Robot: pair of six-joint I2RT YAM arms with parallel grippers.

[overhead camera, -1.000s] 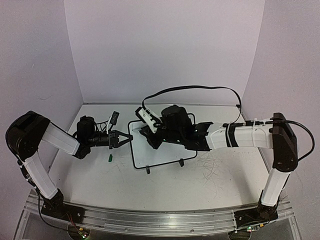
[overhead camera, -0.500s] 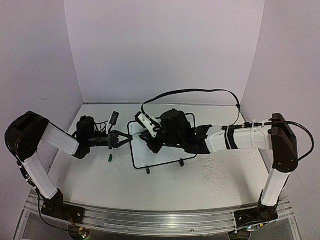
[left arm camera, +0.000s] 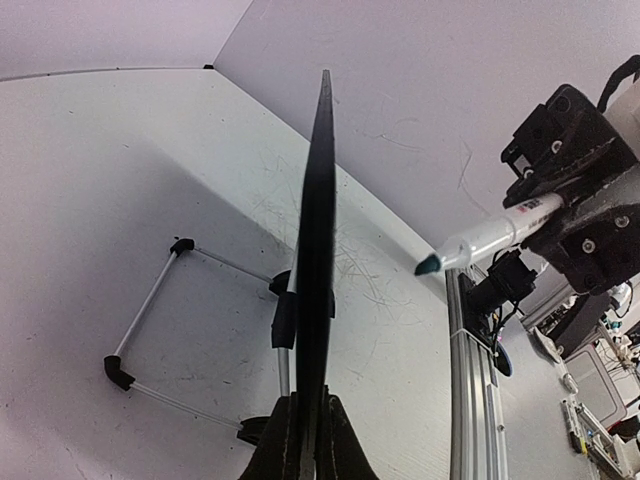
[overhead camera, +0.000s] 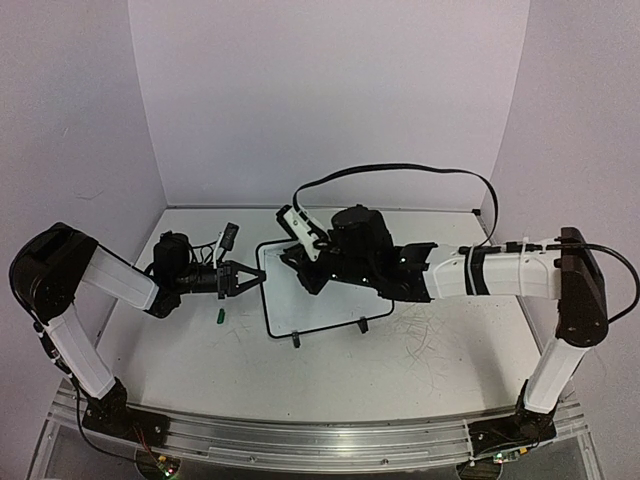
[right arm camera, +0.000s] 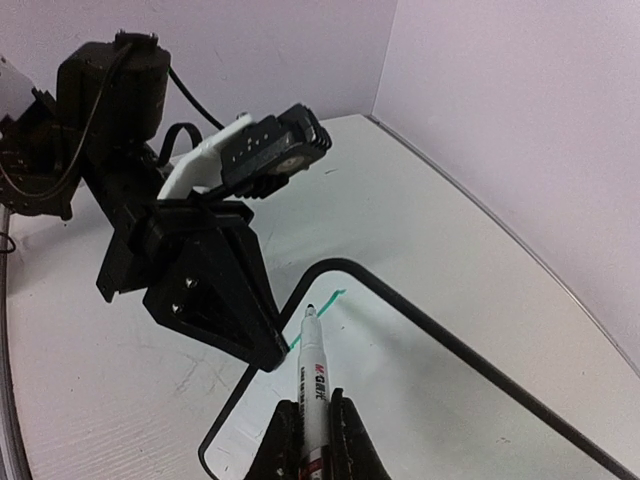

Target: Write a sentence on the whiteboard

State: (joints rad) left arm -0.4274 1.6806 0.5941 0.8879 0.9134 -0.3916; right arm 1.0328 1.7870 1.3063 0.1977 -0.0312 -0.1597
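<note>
**One short green stroke down, nearly the whole line still to write**

From above, we see the whiteboard (overhead camera: 268,300) mid-table. The left gripper (overhead camera: 255,279) is at its left edge and the right gripper (overhead camera: 300,268) is over its upper left corner. A green cap (overhead camera: 219,317) lies on the table (overhead camera: 200,360) near the left gripper. Compared with half a second ago, the right arm has drawn a little to the right and back. The left arm and the board have not moved.

In the left wrist view the board is edge-on, with the left jaws pinched tight on its rim. The tip of the marker (left arm camera: 490,238) stands clear of the writing face.

In the right wrist view the fingers are clamped on the marker barrel. Its tip is near a short green stroke by the board's corner, the only part of the sentence (right arm camera: 325,303) we can see. We judge the writing barely begun.
</note>
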